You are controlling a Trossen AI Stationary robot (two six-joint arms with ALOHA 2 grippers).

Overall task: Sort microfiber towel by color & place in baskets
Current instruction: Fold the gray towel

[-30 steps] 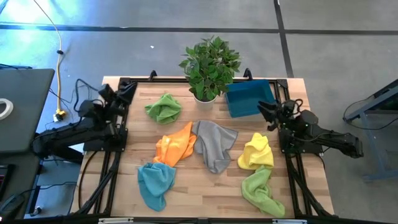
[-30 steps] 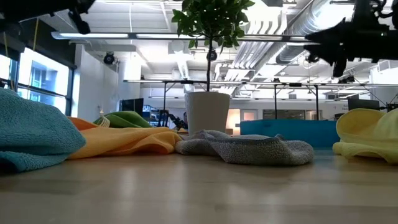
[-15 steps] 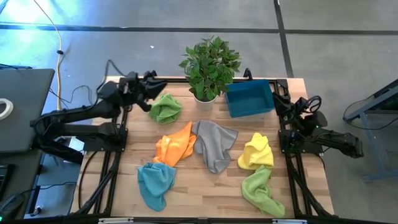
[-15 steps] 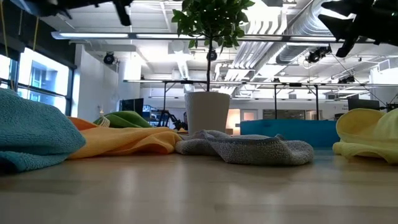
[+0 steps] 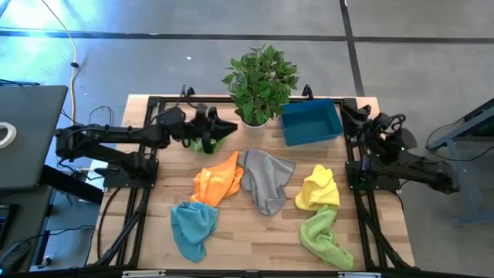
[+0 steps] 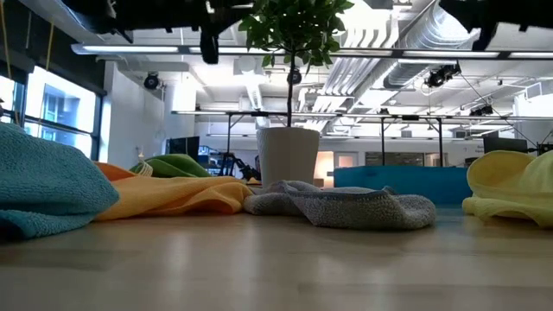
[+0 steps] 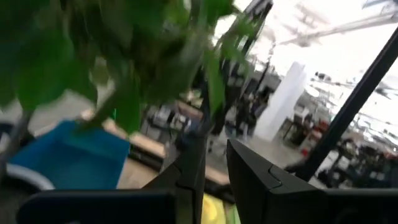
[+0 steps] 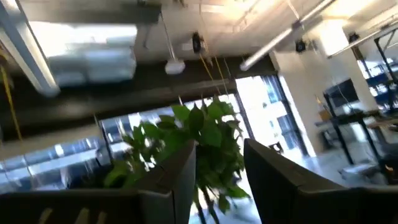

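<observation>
Six microfiber towels lie crumpled on the wooden table: dark green (image 5: 203,140) at the far left, orange (image 5: 218,178), grey (image 5: 266,180), yellow (image 5: 318,188), light green (image 5: 324,236) and teal (image 5: 193,225). The blue basket (image 5: 310,122) stands at the far right with nothing in it. My left gripper (image 5: 228,126) hangs high above the dark green towel, pointing level toward the plant; its fingers (image 7: 214,149) stand a little apart with nothing between them. My right gripper (image 5: 349,114) is raised at the table's right edge beside the basket, open (image 8: 219,155) and holding nothing.
A potted plant (image 5: 261,81) in a white pot (image 6: 289,156) stands at the far middle, between the dark green towel and the basket, close ahead of my left gripper. Black frame rails run along the table's left and right sides.
My left gripper has swung from the table's left edge toward the right, out over the dark green towel and toward the plant, staying high. My right gripper has risen and tipped upward near the basket. No towel has moved.
</observation>
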